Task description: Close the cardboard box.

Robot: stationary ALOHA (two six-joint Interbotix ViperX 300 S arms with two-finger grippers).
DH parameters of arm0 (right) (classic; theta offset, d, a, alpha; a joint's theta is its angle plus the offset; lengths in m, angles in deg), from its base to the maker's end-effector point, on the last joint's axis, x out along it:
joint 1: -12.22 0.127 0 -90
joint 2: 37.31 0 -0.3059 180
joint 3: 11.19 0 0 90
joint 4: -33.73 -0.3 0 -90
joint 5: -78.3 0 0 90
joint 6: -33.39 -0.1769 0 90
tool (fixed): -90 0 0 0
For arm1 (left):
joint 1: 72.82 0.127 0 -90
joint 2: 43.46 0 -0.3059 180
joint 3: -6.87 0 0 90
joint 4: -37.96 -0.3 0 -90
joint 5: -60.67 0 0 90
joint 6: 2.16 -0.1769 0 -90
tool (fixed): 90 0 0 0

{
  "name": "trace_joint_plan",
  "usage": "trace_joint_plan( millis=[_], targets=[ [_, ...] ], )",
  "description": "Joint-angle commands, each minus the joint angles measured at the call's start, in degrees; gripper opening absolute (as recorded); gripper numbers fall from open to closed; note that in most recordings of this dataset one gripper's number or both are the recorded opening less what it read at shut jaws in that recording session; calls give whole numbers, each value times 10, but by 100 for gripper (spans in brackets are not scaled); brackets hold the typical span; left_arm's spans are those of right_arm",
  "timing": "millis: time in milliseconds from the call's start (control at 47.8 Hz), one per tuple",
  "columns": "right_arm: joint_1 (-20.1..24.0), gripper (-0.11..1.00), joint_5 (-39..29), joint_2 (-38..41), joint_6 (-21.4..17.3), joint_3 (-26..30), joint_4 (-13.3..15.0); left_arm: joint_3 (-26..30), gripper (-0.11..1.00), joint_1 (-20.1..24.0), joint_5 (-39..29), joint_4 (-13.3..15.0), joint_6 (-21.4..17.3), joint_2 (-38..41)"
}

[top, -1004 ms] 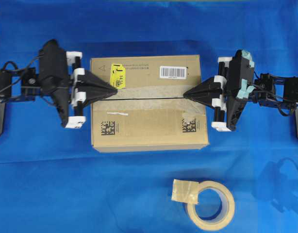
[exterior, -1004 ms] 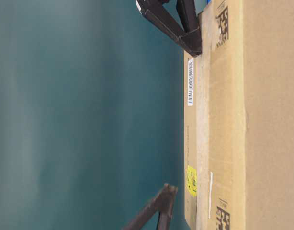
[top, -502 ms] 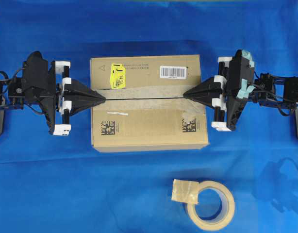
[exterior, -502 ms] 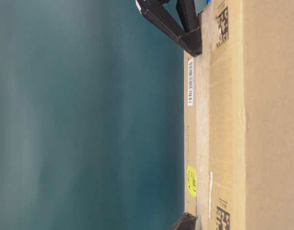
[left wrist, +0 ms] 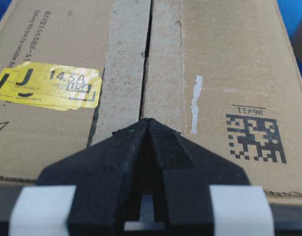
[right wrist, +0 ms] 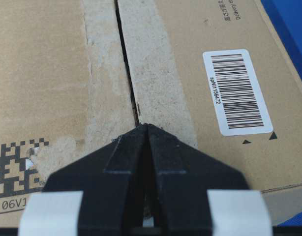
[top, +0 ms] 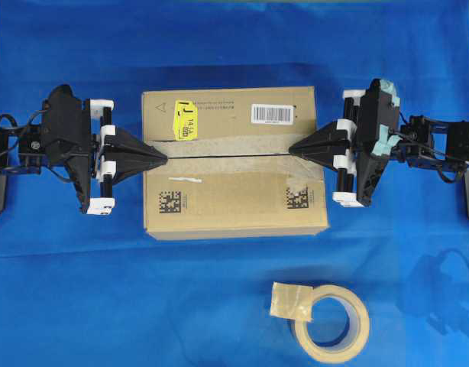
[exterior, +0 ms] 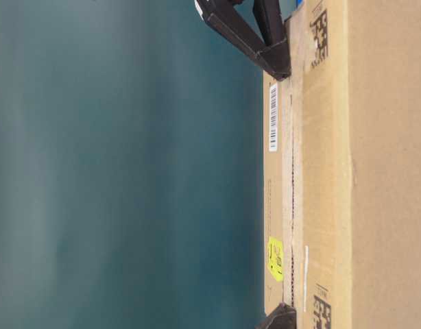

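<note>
The cardboard box [top: 234, 187] lies flat in the middle of the blue cloth with its top flaps down, meeting at a seam [top: 227, 155]. It carries a yellow sticker [top: 185, 120], a barcode label [top: 273, 113] and square codes. My left gripper [top: 164, 157] is shut and empty, its tip at the seam's left end [left wrist: 148, 120]. My right gripper [top: 291, 150] is shut and empty, its tip resting on the seam's right end [right wrist: 146, 126]. The table-level view shows the box [exterior: 361, 178] from the side with both tips at its top.
A beige tape roll [top: 331, 323] with a loose tab lies on the cloth in front of the box, to the right. Blue cloth [top: 82, 290] covers the table all round.
My left gripper moved slightly left and down over the box top, to the seam's left end. The right gripper and box stayed still.
</note>
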Motion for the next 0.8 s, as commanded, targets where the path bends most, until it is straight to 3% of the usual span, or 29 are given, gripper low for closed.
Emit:
trace_joint_plan(
  millis=[0,774],
  targets=[
    [-2,0,3,-8,1,4,-1,4,0,0,2,1,-1,-3],
    [-2,0,1,-8,1,4,-2,7,0,0,-3,2,-1,0]
  ],
)
